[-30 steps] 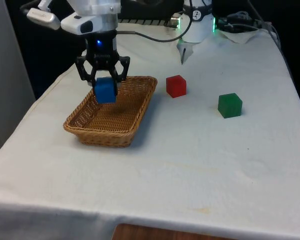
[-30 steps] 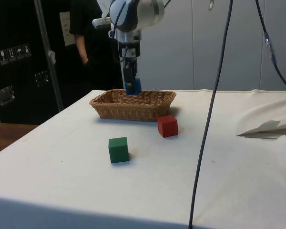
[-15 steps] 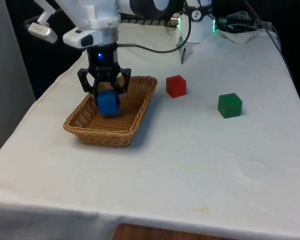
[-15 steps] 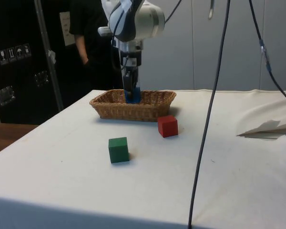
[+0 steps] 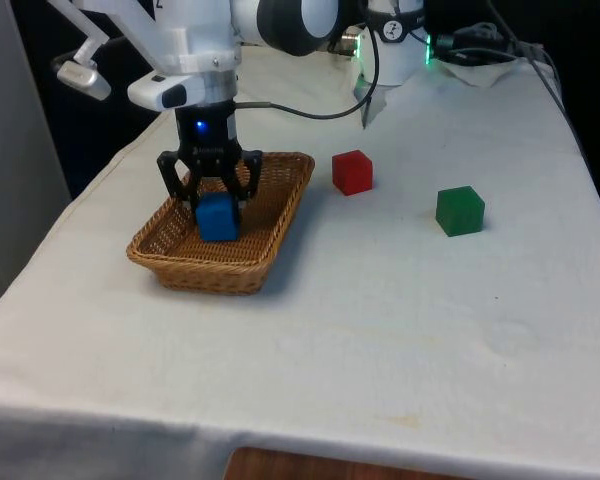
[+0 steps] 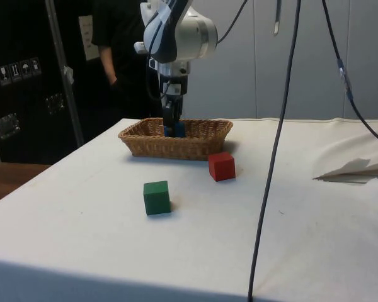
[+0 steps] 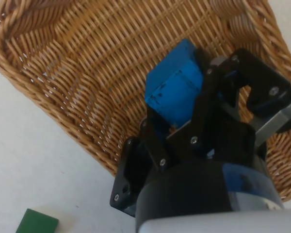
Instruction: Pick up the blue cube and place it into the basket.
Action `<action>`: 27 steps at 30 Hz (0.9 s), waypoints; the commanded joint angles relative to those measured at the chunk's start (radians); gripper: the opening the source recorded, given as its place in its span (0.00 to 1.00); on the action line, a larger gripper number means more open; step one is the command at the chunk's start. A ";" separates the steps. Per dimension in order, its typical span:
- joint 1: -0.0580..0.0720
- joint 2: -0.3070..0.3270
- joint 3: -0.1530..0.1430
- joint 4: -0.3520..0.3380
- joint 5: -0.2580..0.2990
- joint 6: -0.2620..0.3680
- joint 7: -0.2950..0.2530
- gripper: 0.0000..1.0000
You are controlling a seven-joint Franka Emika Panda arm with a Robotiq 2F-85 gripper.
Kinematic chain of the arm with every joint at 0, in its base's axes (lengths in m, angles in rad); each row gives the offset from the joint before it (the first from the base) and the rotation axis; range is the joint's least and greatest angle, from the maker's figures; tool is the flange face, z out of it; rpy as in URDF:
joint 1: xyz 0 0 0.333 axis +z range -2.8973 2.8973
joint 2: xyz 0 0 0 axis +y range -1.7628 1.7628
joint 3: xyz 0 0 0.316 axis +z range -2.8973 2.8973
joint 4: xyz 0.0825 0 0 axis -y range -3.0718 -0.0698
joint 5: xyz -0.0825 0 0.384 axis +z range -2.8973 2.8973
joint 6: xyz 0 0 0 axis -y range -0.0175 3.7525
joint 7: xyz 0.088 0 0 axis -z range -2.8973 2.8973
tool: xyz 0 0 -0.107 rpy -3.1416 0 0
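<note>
Blue cube: small solid blue block [image 5: 217, 217], down inside the basket, held between the fingers, tilted in the wrist view [image 7: 177, 90]
Gripper: black two-finger gripper [image 5: 216, 205], jaws closed on the blue cube, reaching below the rim in the side view [image 6: 172, 128]
Basket: shallow rectangular woven wicker basket [image 5: 276, 228], on the white cloth
Red cube: small red block [image 5: 352, 171], just beside the basket, on the front view's right
Green cube: small green block [image 5: 460, 210], further right, well apart from the basket
</note>
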 commanded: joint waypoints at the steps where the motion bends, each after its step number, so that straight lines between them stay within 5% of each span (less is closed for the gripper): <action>1: -0.002 0.000 0.002 -0.001 0.003 0.004 -0.003 0.08; 11: 0.001 0.002 -0.002 0.000 -0.001 -0.001 0.001 1.00; 22: 0.010 -0.022 -0.016 0.000 -0.012 -0.025 0.013 1.00; 23: 0.002 -0.012 -0.007 0.006 -0.001 -0.013 0.002 1.00; 24: 0.012 -0.034 -0.021 0.000 -0.015 -0.037 0.016 1.00; 27: 0.014 -0.052 -0.026 0.001 -0.021 -0.057 0.023 1.00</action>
